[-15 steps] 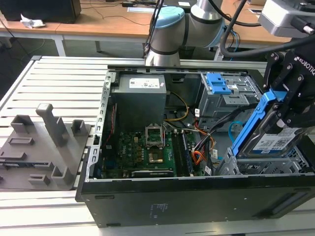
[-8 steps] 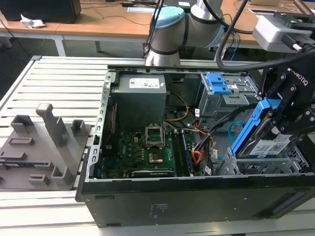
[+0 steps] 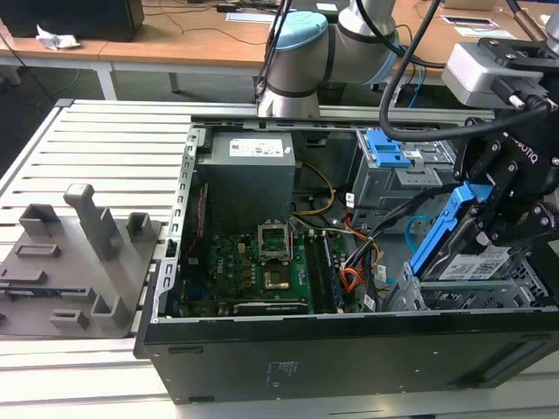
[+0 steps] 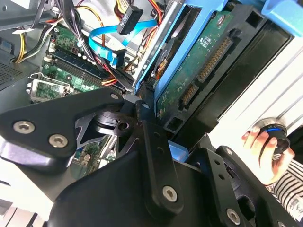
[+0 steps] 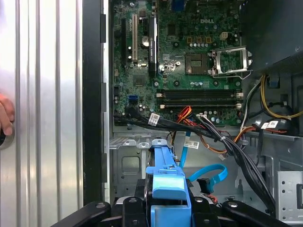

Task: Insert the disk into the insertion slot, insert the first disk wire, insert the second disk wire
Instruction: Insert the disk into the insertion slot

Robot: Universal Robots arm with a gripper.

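Starting at the exterior view's left, a grey plastic fixture with upright posts sits on the slatted metal table. Next comes the open computer case, lying on its side. Inside it are a grey power supply and a green motherboard, whose empty processor socket shows in the first wrist view. Just past the board's edge lies the first disk wire, a red and orange bundle whose plug I cannot make out. The second disk wire curves as a light-blue loop beside it. That loop hangs free in both wrist views, well apart from the disk's connectors. Behind it stands a grey bay with a blue latch. Further right, the gripper has its fingers closed on the blue carrier of the disk. The disk is held steeply tilted, with its labelled face turned toward the exterior camera. Its lower end is down at the top of the insertion slot, the perforated silver cage at the case's corner. Whether it has entered a bay I cannot tell. In the second wrist view the black fingers pinch the carrier's edge, and the green underside of the disk faces the camera. A person's hand rests on a round knob outside the case.
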